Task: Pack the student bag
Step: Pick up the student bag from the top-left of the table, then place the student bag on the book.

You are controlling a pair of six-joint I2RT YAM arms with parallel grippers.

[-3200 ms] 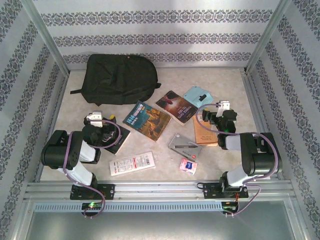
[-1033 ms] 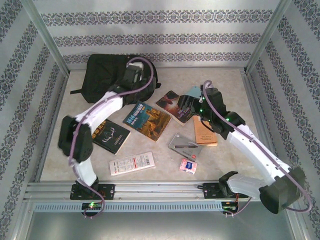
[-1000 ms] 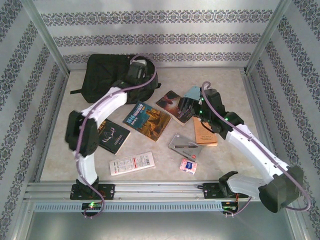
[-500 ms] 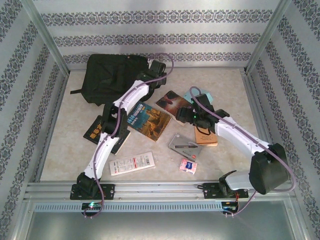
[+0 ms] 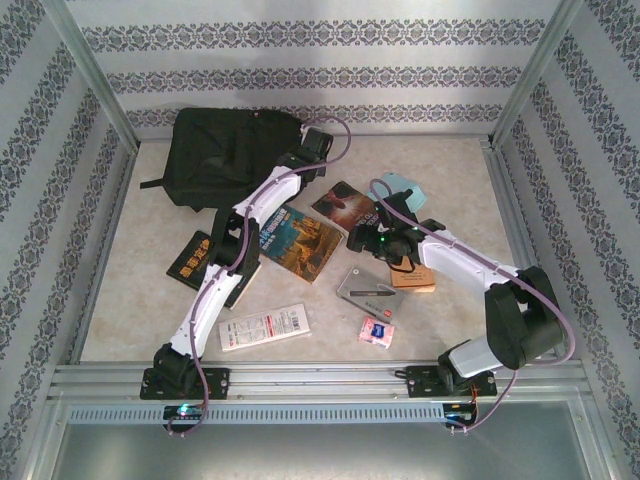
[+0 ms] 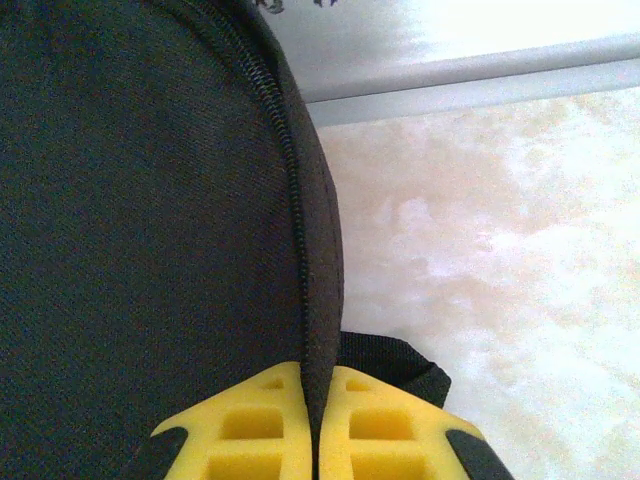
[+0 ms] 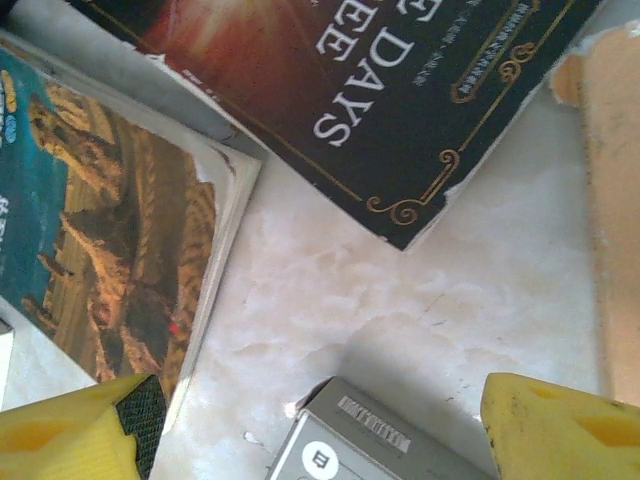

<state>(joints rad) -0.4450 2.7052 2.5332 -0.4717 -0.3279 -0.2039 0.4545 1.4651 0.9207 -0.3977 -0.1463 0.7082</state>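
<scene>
Nearest my bases, toward 6 o'clock on the table (image 5: 130,300), lie a white leaflet (image 5: 264,327) and a small pink packet (image 5: 376,331), well apart. Just beyond them a grey case (image 5: 368,290) lies near the middle, with a black book (image 5: 205,266) off at 9 o'clock and a tan notebook (image 5: 412,272) at 3 o'clock.

My right claw (image 5: 362,240) hangs over the middle of the table with its yellow fingers (image 7: 70,430) spread wide. Below it, in my wrist view, the grey case's corner sits between them, a landscape-cover book (image 7: 110,260) lies at 9 o'clock, and a dark book (image 7: 400,90) lettered "DAYS" lies at 12 o'clock.

Farther out, at 1 o'clock, a pale blue item (image 5: 400,184) peeks from behind my right arm.

Farthest, at 11 o'clock against the back wall, the student bag (image 5: 225,155) lies flat. My left claw (image 6: 315,430) is pinched tight on its right edge, the fabric ridge beside the zip (image 6: 290,200) caught between my fingers (image 6: 250,430).
</scene>
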